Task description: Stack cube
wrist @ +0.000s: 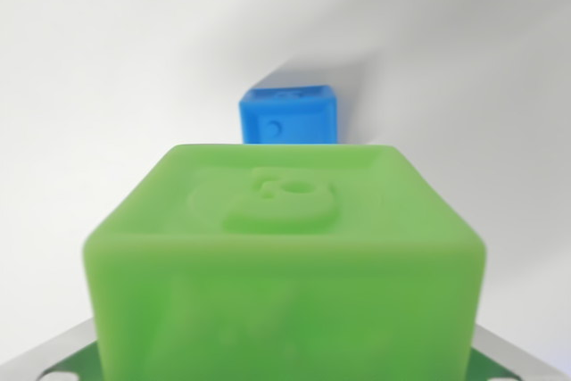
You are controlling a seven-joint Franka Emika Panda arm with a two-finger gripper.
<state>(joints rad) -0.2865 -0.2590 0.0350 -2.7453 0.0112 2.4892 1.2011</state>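
— What do we have closest to us?

— We see a green cube [284,260] filling the lower middle of the wrist view, very near the camera and a little blurred. Its upper face carries a raised emblem, and its near face takes up most of the bottom of the frame.

— And the second cube?

— We find a blue cube [289,114] farther off, straight behind the green one and roughly in line with it. It looks much smaller from here. The green cube's far edge covers the blue cube's base, so we cannot tell whether the two touch or stand apart.

— What does the blue cube rest on?

— We see a plain white surface [107,86] all around, with a soft shadow falling to the right of the blue cube.

— Is the tool gripping the green cube?

— Yes. Grey and green parts [53,365] show at the bottom corners, on either side of the green cube.
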